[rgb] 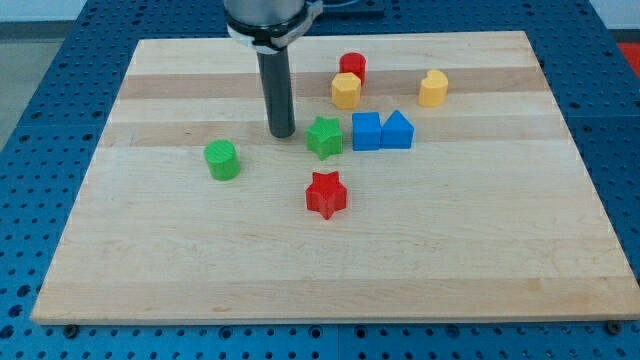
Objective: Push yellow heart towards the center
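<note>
eight small blocks sit on the wooden board (150, 260), all in its upper half or near the middle. nearest the view's bottom is wide bare wood, running edge to edge below the red star (326, 194). the star stands alone, just under the board's middle. to the view's left, well apart from it, the green cylinder (222, 159) has open board on every side. further up, the green star (324, 137) sits near the centre, with my tip (282, 134) just beside it on the view's left, perhaps not quite touching. the arm ends in a bare rod, so nothing here opens, closes or grips. right of the green star, two blue blocks touch side by side: a blue cube (366, 131) and a blue wedge-like block (397, 130). above them, the yellow heart (346, 91) stands close to the red cylinder (352, 67), which lies between it and the top edge. the green star and blue cube lie directly below the heart. a second yellow block (433, 88) sits apart at the view's right.
</note>
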You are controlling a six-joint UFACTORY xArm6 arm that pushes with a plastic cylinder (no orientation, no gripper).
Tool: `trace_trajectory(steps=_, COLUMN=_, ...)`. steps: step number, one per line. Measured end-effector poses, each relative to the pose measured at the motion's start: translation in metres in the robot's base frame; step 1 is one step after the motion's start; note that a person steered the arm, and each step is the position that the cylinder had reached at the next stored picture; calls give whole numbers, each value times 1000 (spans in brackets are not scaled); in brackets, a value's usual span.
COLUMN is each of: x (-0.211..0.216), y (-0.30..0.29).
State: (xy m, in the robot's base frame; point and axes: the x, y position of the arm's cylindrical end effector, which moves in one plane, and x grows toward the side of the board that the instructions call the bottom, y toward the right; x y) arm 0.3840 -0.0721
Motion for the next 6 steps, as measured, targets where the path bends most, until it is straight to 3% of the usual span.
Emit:
trace_trajectory(steps=2, x=30, y=-4)
trace_trajectory(steps=6, x=30, y=40)
